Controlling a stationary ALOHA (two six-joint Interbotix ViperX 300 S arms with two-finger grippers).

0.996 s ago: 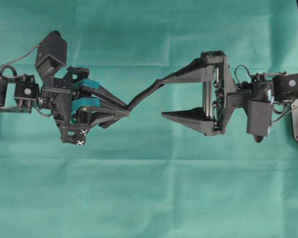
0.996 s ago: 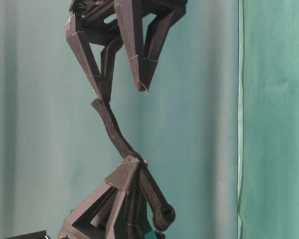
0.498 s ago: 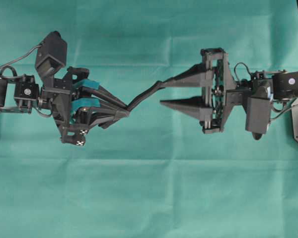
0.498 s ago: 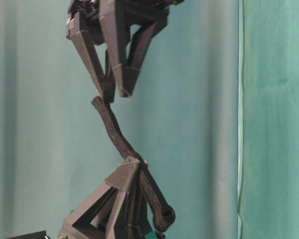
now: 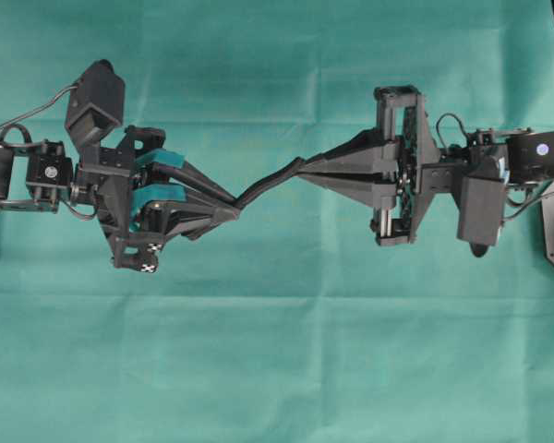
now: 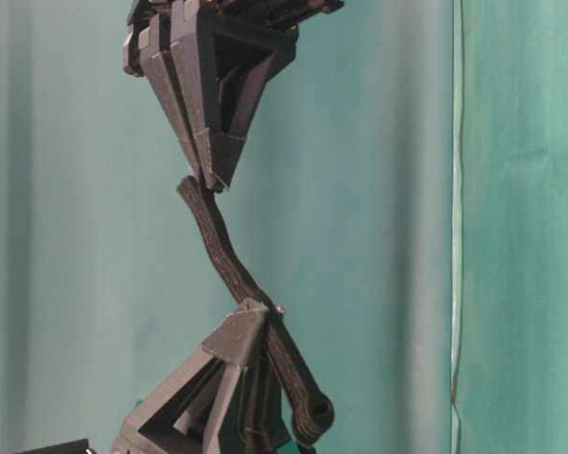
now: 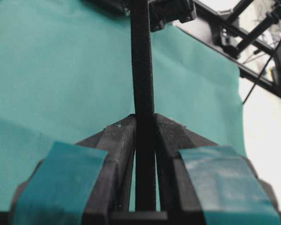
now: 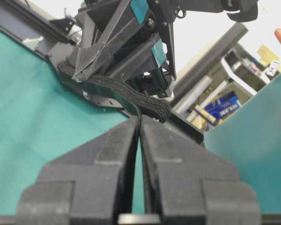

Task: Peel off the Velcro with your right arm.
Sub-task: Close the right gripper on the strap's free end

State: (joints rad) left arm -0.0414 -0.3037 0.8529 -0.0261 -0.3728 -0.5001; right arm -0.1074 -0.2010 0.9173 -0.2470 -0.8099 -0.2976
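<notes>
- above the green cloth (image 5: 277, 369), two robot arms meet tip to tip in mid-air, with the velcro (image 5: 270, 183) stretched between them.
- the left gripper (image 5: 233, 205), its fingers patched in teal, is clamped on one end of the strap; from the left wrist camera the velcro (image 7: 143, 108) runs straight up out of the narrow slot between the two fingertips (image 7: 121, 136).
- the right gripper (image 5: 305, 175), plain black and wedge-fingered, has its jaws pressed together at the strap's far end; seen from the right wrist camera, the fingertips (image 8: 126, 129) meet with only a hairline gap, and the rounded end of the velcro (image 8: 131, 96) sits right at their points.
- whether both stuck layers or only one is caught between those tips cannot be told from any view.
- at table level the strap (image 6: 229, 270) shows as a gently curved band, its upper end touching the right gripper (image 6: 208, 180) and its lower part pinned in the left gripper (image 6: 260, 312), with a short tail ending in a rounded tip hanging free beyond.
- the strap touches nothing but the two grippers and hangs clear of the cloth.
</notes>
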